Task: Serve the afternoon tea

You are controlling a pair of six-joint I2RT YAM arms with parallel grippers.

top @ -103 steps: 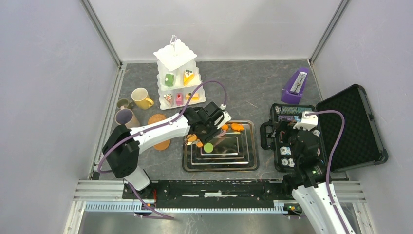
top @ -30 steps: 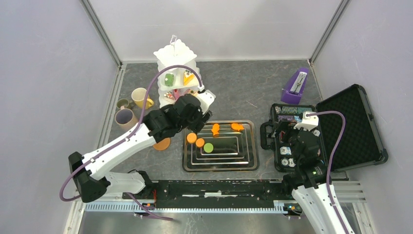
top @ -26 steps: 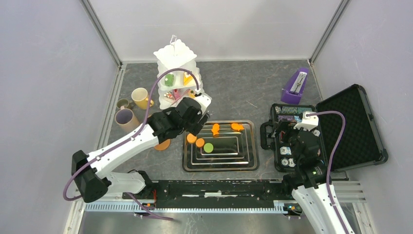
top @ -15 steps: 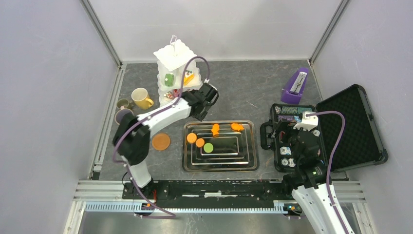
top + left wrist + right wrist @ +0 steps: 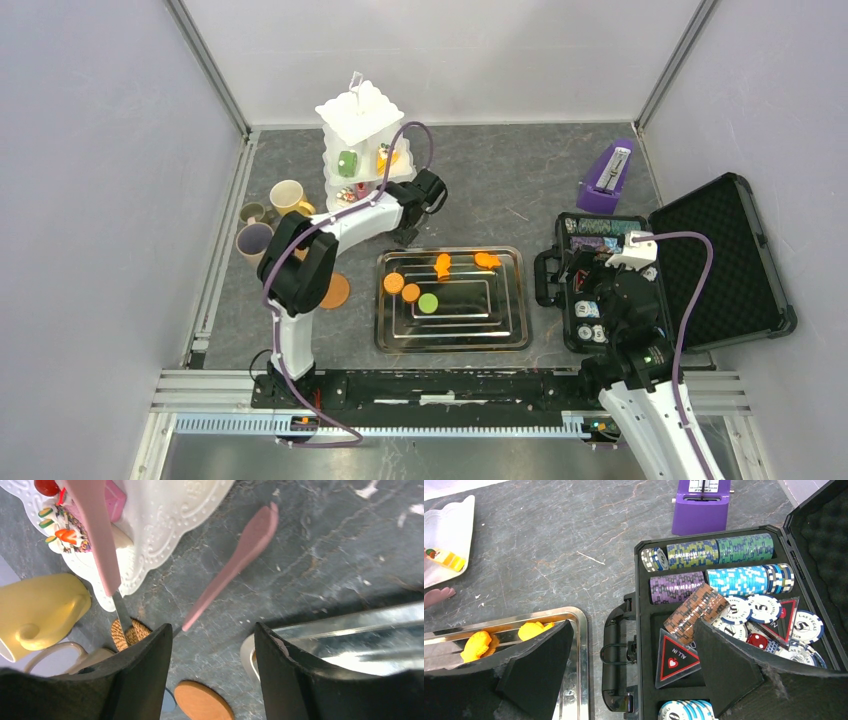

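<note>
left arm (image 5: pixel 350 222): elbow folded high, forearm reaching toward 2 o'clock | left gripper (image 5: pixel 214 630): jaws parted | right arm (image 5: pixel 640 400): rising toward 12 o'clock | right gripper (image 5: pixel 633 625): jaws spread wide, angled downward

Clad in white shells on left arm (image 5: pixel 355 220) and right arm (image 5: pixel 650 430), with black joint housings between. Trailed by purple cables (image 5: pixel 680 236) to white wrist cameras (image 5: pixel 637 246); tipped with matte black end effector fingers (image 5: pixel 145 680).
</note>
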